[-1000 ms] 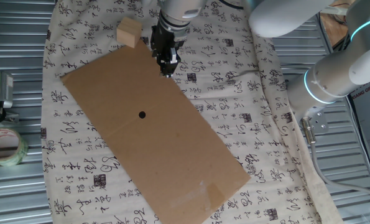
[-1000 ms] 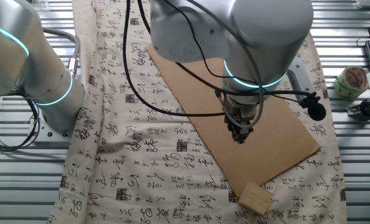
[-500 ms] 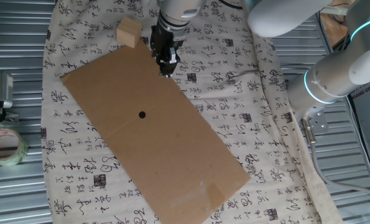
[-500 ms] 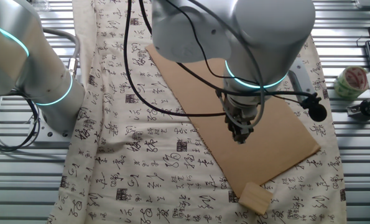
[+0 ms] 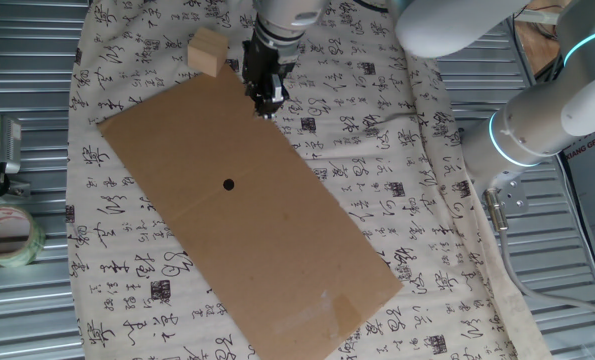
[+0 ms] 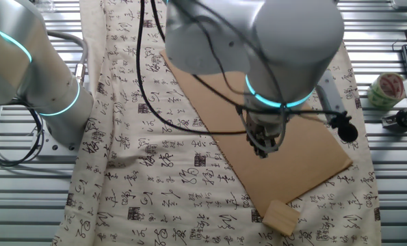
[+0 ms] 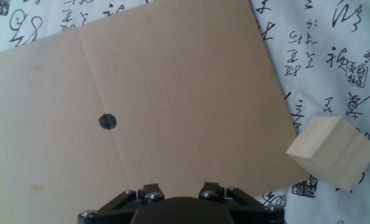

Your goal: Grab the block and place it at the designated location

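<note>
Tan wooden block [image 5: 207,52] sat on the cloth [image 5: 397,130], just off the cardboard sheet's [image 5: 277,220] corner.
Gripper [image 5: 267,108] hovered over that sheet's edge near the block, empty, jaw width unclear; black dot [image 5: 228,184] mid-sheet, well apart.

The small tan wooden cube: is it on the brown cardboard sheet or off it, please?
Off it: the small tan wooden cube rests on the printed white cloth, beside the brown cardboard sheet's corner.
</note>
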You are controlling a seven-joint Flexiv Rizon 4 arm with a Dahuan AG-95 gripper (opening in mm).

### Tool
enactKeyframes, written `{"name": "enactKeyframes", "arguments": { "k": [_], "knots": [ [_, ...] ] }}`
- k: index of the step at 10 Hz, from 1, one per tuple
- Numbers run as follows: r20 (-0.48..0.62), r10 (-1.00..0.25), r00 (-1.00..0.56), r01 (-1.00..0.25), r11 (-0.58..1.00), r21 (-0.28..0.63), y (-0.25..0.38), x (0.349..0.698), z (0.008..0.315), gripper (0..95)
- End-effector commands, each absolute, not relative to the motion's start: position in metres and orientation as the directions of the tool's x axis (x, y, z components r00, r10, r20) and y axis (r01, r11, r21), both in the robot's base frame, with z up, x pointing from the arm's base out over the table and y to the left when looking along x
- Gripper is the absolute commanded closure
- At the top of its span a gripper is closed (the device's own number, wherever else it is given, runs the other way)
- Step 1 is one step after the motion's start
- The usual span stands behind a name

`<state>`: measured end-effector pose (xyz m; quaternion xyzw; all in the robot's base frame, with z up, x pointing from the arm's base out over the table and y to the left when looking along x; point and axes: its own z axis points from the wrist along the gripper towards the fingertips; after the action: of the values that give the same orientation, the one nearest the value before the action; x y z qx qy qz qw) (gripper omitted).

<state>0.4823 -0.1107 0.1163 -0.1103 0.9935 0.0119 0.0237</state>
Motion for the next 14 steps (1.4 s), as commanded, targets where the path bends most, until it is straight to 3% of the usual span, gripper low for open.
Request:
{"name": "enactKeyframes", "arguments": {
  "k": [1,4,5,14],
  "knots": [
    [-0.054,-0.231,-0.971,-0.232,0.973,0.015,-0.116,0.481,0.116,57.0],
    [-0.06,-0.275,-0.959,-0.277,0.961,0.014,-0.129,0.484,0.115,57.0],
    [-0.057,-0.288,-0.956,-0.29,0.957,0.014,-0.134,0.486,0.115,38.0],
    [-0.053,-0.386,-0.921,-0.389,0.92,0.046,-0.176,0.5,0.114,38.0]
  ]
}}
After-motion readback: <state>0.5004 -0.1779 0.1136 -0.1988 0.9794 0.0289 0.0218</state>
